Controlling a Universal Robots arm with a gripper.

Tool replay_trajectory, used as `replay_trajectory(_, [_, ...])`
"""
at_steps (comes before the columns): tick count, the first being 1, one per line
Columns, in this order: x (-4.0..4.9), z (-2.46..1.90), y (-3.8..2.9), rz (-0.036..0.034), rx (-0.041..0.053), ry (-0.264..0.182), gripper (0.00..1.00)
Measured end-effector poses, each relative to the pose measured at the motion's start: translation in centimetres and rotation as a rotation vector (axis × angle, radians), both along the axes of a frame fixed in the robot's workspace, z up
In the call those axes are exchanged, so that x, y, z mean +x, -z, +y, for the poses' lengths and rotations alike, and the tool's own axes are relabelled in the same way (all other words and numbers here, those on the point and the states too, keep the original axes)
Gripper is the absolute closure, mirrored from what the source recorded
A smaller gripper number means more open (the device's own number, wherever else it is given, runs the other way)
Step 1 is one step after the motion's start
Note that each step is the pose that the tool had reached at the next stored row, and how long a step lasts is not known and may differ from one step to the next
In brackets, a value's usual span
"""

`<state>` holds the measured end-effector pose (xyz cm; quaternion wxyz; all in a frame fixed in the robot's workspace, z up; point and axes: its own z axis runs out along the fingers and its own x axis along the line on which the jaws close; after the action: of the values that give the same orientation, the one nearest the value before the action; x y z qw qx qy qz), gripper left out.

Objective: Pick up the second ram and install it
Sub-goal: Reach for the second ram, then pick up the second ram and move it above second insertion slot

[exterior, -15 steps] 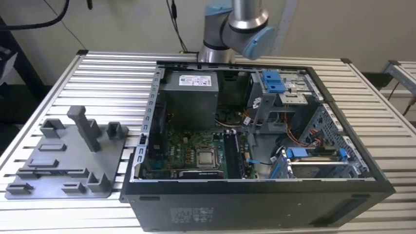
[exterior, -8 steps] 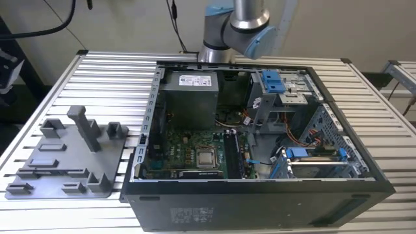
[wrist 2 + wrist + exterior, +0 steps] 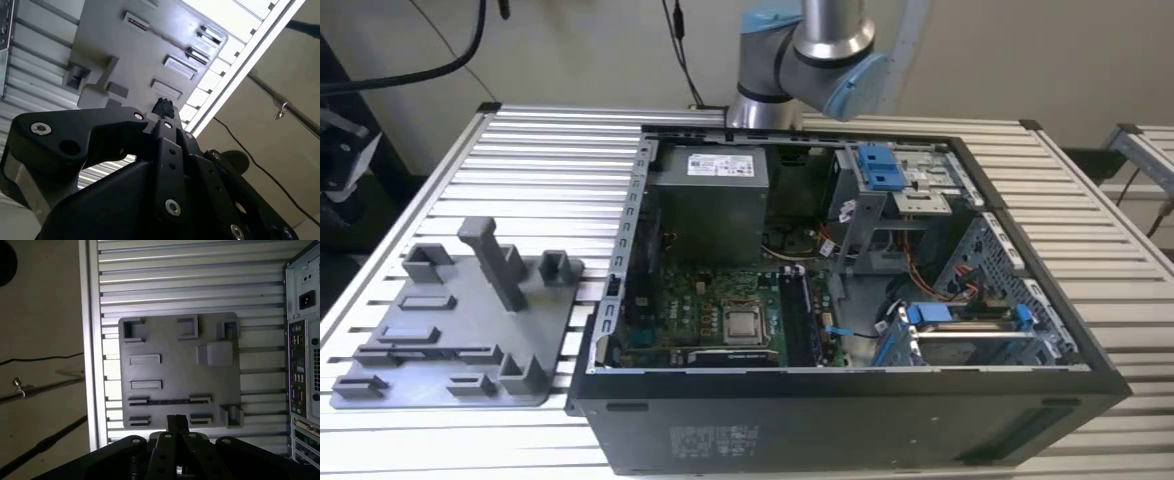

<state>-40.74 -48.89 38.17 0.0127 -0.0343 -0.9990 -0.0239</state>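
The second ram [image 3: 165, 402] is a thin dark strip standing edge-on between two end blocks on the grey holder plate [image 3: 175, 370]. My gripper [image 3: 177, 423] hangs high above the plate's near edge, well clear of the ram. Its black fingertips [image 3: 162, 106] are pressed together with nothing between them. In the exterior view the holder plate [image 3: 454, 340] lies on the slatted table, to the view's left of the open computer case [image 3: 854, 300]. The motherboard's long memory slots [image 3: 803, 318] run beside the silver processor [image 3: 744, 325].
Tall grey blocks [image 3: 494, 260] rise from the holder plate. The case's rear panel with ports [image 3: 302, 365] borders the plate on one side. The table edge [image 3: 92, 365] and loose cables over the floor [image 3: 45, 390] lie on the other. Blue drive brackets [image 3: 881, 168] sit inside the case.
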Motion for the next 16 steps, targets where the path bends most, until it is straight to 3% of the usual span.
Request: replay_trajectory(16, [0.00,0.00,0.00,0.0006,0.0000,-0.009,0.89])
